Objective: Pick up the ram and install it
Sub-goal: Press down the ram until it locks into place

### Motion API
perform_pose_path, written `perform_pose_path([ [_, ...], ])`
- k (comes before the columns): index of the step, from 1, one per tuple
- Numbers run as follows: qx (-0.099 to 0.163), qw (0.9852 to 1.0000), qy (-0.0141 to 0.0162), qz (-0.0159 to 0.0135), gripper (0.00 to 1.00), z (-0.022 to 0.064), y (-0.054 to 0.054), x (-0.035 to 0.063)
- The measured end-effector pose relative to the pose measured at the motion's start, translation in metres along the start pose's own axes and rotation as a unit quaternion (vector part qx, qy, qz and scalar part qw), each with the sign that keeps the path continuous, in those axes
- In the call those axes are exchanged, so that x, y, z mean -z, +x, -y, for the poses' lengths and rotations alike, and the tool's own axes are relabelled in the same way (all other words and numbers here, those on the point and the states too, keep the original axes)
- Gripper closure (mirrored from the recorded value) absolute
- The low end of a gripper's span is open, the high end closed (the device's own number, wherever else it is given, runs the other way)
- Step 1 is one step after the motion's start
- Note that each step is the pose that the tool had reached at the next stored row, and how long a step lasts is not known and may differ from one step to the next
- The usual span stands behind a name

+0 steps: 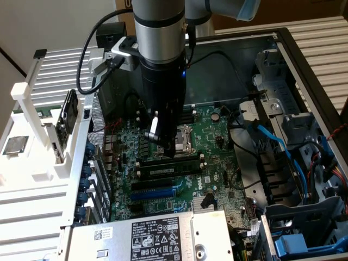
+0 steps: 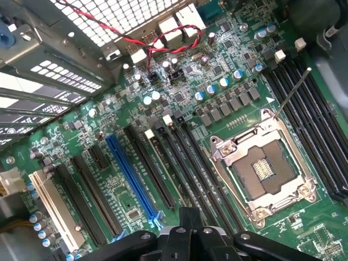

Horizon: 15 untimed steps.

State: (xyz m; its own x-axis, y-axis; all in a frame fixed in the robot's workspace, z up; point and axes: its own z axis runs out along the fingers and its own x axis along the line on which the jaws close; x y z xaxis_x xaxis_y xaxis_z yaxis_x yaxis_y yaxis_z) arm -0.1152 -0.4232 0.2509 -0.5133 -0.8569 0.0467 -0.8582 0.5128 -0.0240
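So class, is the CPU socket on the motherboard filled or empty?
Empty: the CPU socket shows bare contacts inside its metal frame, no chip seated.

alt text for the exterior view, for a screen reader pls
A robot arm reaches down into an open computer case, its shut gripper just above the green motherboard beside the CPU socket. A ram stick sits in a slot just below the gripper.

Long thin ram (image 1: 166, 169) upright in a black motherboard slot, below the CPU socket
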Motion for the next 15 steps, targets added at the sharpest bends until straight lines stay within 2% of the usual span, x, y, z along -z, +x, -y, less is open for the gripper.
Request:
perform_pose_path([
  [12, -0.004, 1.0000, -0.0001, -0.0001, 0.90, 0.0000, 0.0000, 0.0000],
  [15, -0.023, 0.9997, -0.0010, -0.0006, 0.90, -0.0001, -0.0001, -0.0001],
])
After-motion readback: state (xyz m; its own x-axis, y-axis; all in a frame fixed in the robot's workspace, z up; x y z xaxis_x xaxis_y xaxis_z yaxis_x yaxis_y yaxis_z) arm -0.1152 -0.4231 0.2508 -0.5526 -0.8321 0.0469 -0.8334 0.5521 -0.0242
